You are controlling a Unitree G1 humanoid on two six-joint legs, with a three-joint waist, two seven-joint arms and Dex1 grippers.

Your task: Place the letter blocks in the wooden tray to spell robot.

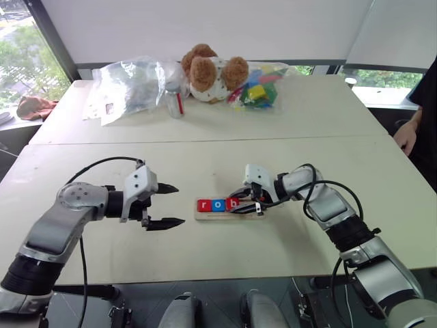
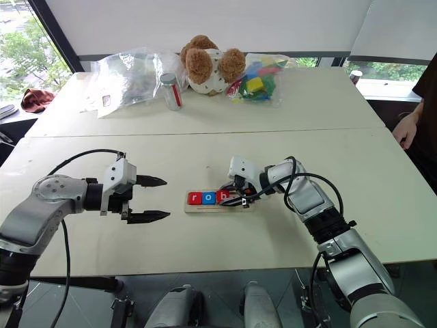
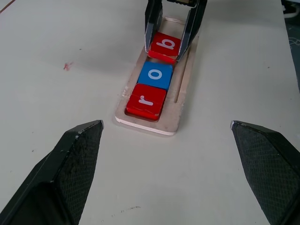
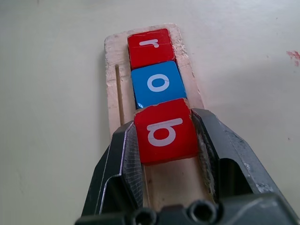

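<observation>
red square letter block "b" (image 4: 166,130) sits pinched in the right gripper (image 4: 165,154), third slot of the long pale-wood tray (image 3: 180,101) beside blue "o" (image 4: 157,83); next: release; left gripper (image 3: 166,161) wide, empty.

wooden tray (image 4: 114,84) far end hidden (behind tool (image 4: 166,140))

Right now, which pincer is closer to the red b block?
Right. The right pincer is shut on the red b block over the wooden tray; the left pincer hangs open, off the tray's r end.
</observation>
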